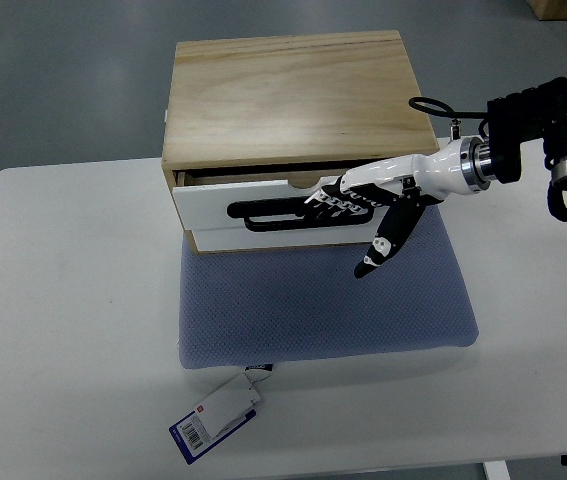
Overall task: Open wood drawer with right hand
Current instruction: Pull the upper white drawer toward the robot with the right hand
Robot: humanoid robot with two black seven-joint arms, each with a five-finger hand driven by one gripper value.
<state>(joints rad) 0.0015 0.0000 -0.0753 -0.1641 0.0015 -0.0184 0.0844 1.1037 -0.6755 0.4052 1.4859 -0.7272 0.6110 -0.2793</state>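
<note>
Top view: a wood drawer box (285,95) stands at the far edge of the white bench (63,330), its front resting on a blue-grey mat (323,305). The white drawer front (213,208) is pulled out slightly. The right robot hand (363,200) has its fingers (335,203) hooked into the black handle slot (263,213), thumb pointing down. A tag (218,415) lies at the mat's near edge.

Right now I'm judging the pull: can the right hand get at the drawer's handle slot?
Probably yes. The right hand is already at the handle slot on the drawer front, with fingers seemingly hooked into it. Nothing lies between them, and the drawer already sits slightly out of the box.
</note>
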